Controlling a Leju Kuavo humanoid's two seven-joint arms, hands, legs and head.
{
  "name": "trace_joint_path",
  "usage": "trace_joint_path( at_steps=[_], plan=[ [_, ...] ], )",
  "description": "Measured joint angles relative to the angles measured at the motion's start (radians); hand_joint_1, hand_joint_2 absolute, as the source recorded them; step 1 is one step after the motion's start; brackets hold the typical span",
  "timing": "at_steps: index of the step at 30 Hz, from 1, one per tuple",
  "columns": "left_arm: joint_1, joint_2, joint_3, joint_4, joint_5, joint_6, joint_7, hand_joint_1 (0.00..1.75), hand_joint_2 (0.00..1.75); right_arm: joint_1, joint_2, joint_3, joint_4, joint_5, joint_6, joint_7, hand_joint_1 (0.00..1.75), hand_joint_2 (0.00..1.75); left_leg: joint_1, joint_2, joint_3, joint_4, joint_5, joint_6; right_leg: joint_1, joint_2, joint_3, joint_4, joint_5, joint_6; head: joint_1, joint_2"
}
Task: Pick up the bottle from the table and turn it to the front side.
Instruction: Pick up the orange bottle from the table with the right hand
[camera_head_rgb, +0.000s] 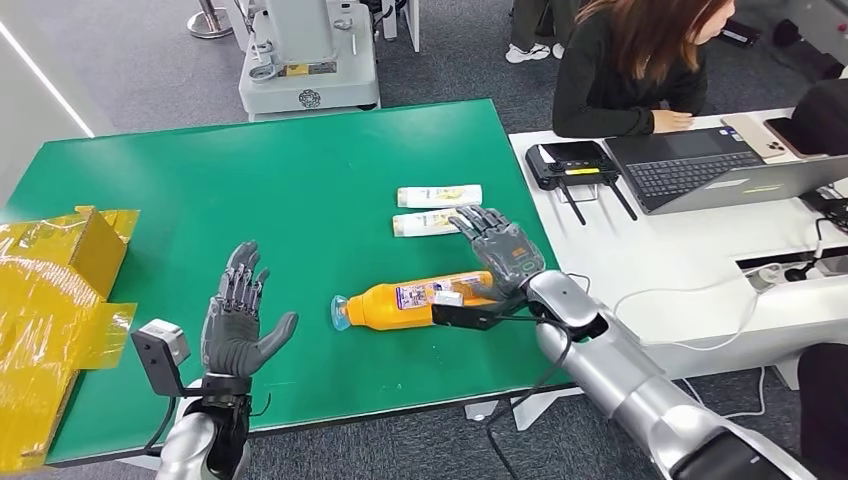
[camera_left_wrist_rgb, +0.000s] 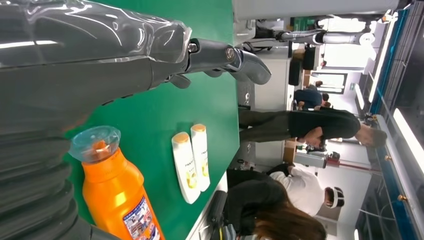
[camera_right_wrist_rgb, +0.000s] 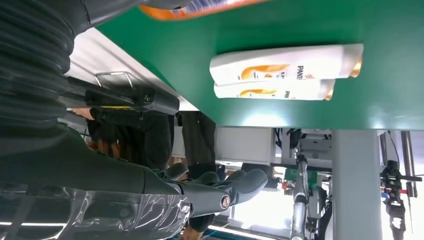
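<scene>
Green surface (camera_head_rgb: 250, 180). Carried directly: one orange bottle (camera_head_rgb: 405, 302), laid on its side near the front edge; two white tubes (camera_head_rgb: 438, 209), laid side by side behind it; yellow packaging (camera_head_rgb: 55, 290) at the left edge.

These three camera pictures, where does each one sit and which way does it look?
Head view: high on the robot, looking down at the green table; both arms, left robot hand and right robot hand show.
Left wrist view: behind the left robot hand, facing across the table.
Right wrist view: behind the right robot hand, facing the table's far edge.
All share the orange bottle and two white bottles.
</scene>
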Motion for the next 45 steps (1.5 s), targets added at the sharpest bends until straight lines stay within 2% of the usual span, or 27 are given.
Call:
trace_joint_path(
  at_steps=[4,9,14,19,27,37,45],
  plan=[
    [0.002,0.001,0.0,0.0,0.0,0.003,-0.003,0.0,1.75,-0.052,0.015,0.006,0.088,-0.06,0.021,-0.059,0.0,1.75,0.0,-0.001,0.0,0.0,0.0,0.0,0.0,0.0,0.0,0.0,0.0,0.0,0.0,0.0],
    [0.004,0.002,0.0,0.0,-0.005,0.005,-0.003,0.0,1.75,-0.087,0.038,0.002,0.155,-0.217,0.122,-0.162,0.0,1.75,0.0,0.0,0.0,0.0,0.0,0.0,0.0,0.0,0.0,0.0,0.0,0.0,0.0,0.0],
    [0.006,0.003,0.0,0.0,-0.009,0.002,-0.003,0.0,1.75,-0.09,0.045,-0.003,0.168,-0.262,0.146,-0.187,0.0,1.75,0.0,-0.001,0.0,0.0,0.0,0.0,0.0,0.0,0.0,0.0,0.0,0.0,0.0,0.0],
    [0.016,0.008,0.0,-0.001,-0.024,-0.001,0.0,0.0,1.75,-0.058,0.055,-0.013,0.151,-0.468,0.214,-0.252,0.0,1.75,0.0,-0.001,0.0,0.0,0.0,0.0,0.0,-0.001,0.0,0.0,0.0,0.0,0.0,0.0],
    [0.016,0.009,0.0,-0.001,-0.019,0.001,0.0,0.0,1.75,-0.065,0.055,0.001,0.15,-0.502,0.237,-0.209,0.0,1.75,0.0,-0.001,0.0,0.0,0.0,0.0,0.0,-0.001,0.0,0.0,0.0,0.0,0.0,0.0],
    [0.014,0.009,0.0,-0.001,0.003,0.001,0.015,0.0,1.75,-0.085,0.079,0.063,0.232,-0.431,0.251,-0.116,0.0,1.75,0.0,-0.001,0.0,0.0,0.0,0.0,0.0,-0.001,0.0,0.0,0.0,0.0,0.0,0.0],
    [0.011,0.008,-0.001,-0.001,0.012,-0.004,0.021,0.0,1.75,-0.106,0.081,0.092,0.274,-0.431,0.272,-0.106,0.0,1.75,0.0,-0.001,0.0,0.0,0.001,0.001,0.0,-0.001,0.0,0.0,0.0,0.001,0.0,0.0]
  ],
)
